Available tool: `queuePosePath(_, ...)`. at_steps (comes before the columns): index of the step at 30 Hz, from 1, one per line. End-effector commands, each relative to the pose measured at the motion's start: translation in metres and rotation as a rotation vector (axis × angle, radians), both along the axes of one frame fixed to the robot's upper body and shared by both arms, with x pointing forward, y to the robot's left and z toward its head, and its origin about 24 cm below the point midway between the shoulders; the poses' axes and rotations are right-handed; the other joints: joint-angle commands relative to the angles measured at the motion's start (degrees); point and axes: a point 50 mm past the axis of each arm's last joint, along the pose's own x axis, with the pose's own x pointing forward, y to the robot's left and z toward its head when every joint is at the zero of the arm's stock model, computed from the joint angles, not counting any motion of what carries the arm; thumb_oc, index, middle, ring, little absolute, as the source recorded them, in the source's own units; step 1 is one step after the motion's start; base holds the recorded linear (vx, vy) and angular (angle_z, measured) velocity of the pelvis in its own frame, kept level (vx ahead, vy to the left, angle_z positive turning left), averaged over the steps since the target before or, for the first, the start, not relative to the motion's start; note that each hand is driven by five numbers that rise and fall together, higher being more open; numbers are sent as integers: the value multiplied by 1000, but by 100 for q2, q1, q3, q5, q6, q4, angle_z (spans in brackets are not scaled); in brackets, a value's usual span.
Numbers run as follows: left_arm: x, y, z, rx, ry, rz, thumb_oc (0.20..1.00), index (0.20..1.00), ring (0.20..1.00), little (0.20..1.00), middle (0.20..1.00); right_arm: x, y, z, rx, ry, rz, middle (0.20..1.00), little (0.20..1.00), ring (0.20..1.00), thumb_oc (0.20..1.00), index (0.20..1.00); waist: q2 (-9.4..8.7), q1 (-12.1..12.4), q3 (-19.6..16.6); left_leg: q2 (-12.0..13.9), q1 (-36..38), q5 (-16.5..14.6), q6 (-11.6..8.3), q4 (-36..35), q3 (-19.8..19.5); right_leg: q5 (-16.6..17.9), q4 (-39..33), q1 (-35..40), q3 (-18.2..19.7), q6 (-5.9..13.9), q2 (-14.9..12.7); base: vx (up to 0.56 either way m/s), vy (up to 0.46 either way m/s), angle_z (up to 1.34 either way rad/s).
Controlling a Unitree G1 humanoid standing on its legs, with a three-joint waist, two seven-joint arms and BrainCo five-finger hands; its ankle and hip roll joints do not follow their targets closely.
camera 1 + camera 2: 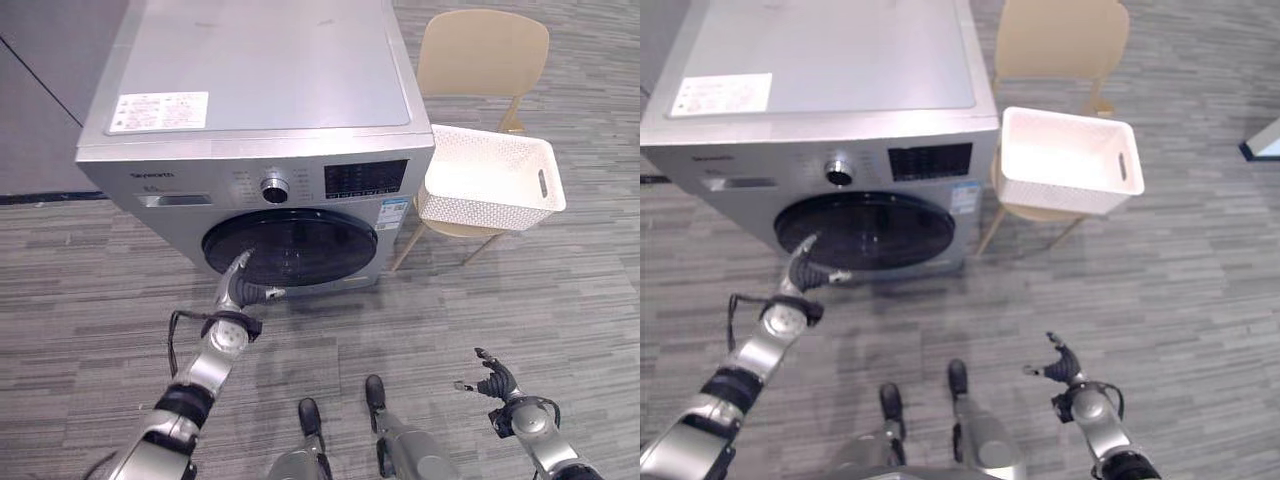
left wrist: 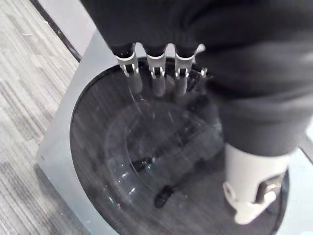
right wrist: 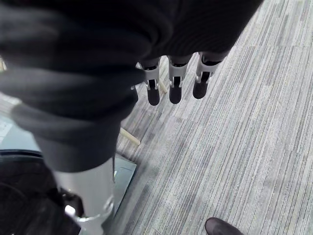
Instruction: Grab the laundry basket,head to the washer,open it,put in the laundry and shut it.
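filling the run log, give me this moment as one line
left robot hand: open, fingers at washer door | door: closed | right robot hand: open, idle | basket: on chair

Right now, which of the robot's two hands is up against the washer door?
The left hand: its straight fingers reach the dark round door of the washer. The right hand hangs open over the floor, well away from it.

The washer (image 1: 258, 100), upper left of the frame, has a smooth, matt silver-grey casing like painted metal, with a paper-like white label (image 1: 159, 111) on its top and a glossy dark door (image 1: 290, 246) of see-through glass or plastic. At the upper right, the laundry basket (image 1: 488, 179) is white perforated plastic, matt, resting on a smooth tan chair (image 1: 482, 55) whose legs look wooden, though that is hard to tell. The floor (image 1: 560, 290) is matt grey with a fine streaked weave.
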Motion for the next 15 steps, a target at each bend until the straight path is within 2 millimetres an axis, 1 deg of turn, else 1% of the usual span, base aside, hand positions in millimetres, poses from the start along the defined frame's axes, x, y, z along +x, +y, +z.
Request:
queuePosePath(1, -4, 3, 6, -84, -63, 12, 1000, 1000, 1000, 1000, 1000, -2, -11, 3, -22, -15, -26, 1000, 1000, 1000, 1000, 1000, -108, 93, -280, -102, -361, -180, 0, 292, -469, -1063, 583, 100, -73, 362, 31, 51, -53, 7)
queuePosePath(2, -22, 3, -11, -140, -3, 22, 1000, 1000, 1000, 1000, 1000, -3, -10, 0, -21, 0, -44, 1000, 1000, 1000, 1000, 1000, -76, 152, -326, -118, -253, -169, 2, 252, -505, -1101, 587, 220, -94, 350, 31, 31, -49, 10)
queuePosePath(5, -51, 7, -41, -164, 122, 49, 1000, 1000, 1000, 1000, 1000, -3, -9, -4, -12, 14, -70, 1000, 1000, 1000, 1000, 1000, -6, 220, -396, -139, -93, -161, 10, 193, -531, -1146, 604, 354, -136, 335, 15, 31, -40, 17)
queuePosePath(6, -51, 7, -41, -164, 122, 49, 1000, 1000, 1000, 1000, 1000, -3, -9, -4, -13, 15, -69, 1000, 1000, 1000, 1000, 1000, -6, 217, -395, -140, -87, -161, 10, 189, -533, -1147, 603, 359, -138, 335, 15, 28, -29, 5)
queuePosePath(8, -92, 14, -76, -242, 288, 131, 1000, 1000, 1000, 1000, 1000, -1, -8, -4, 10, 1, -109, 1000, 1000, 1000, 1000, 1000, 85, 291, -497, -159, 74, -129, 9, 116, -581, -1211, 636, 502, -228, 321, -1, 46, -31, 8)
queuePosePath(9, -93, 14, -76, -242, 288, 131, 1000, 1000, 1000, 1000, 1000, -1, -8, -4, 9, 1, -109, 1000, 1000, 1000, 1000, 1000, 85, 288, -498, -160, 79, -128, 9, 112, -583, -1212, 635, 507, -231, 322, -1, 32, -27, 13)
queuePosePath(10, -100, 15, -83, -251, 317, 150, 1000, 1000, 1000, 1000, 1000, -1, -8, -5, 17, 2, -122, 1000, 1000, 1000, 1000, 1000, 97, 311, -514, -165, 102, -125, 13, 111, -602, -1222, 644, 536, -247, 321, -2, 24, -32, 22)
queuePosePath(11, -116, 16, -96, -276, 384, 186, 1000, 1000, 1000, 1000, 1000, -3, -8, -7, 30, 9, -142, 1000, 1000, 1000, 1000, 1000, 118, 340, -551, -177, 154, -122, 16, 108, -633, -1250, 657, 599, -283, 312, -3, 36, -46, 21)
queuePosePath(13, -127, 16, -107, -298, 436, 226, 1000, 1000, 1000, 1000, 1000, -4, -6, -10, 47, 15, -158, 1000, 1000, 1000, 1000, 1000, 119, 371, -587, -182, 194, -139, 19, 127, -671, -1278, 656, 669, -301, 299, 2, 29, -37, 11)
queuePosePath(15, -133, 16, -113, -314, 469, 248, 1000, 1000, 1000, 1000, 1000, -6, -4, -12, 58, 22, -164, 1000, 1000, 1000, 1000, 1000, 120, 380, -624, -185, 241, -162, 19, 140, -698, -1303, 658, 719, -317, 289, 6, 27, -22, 20)
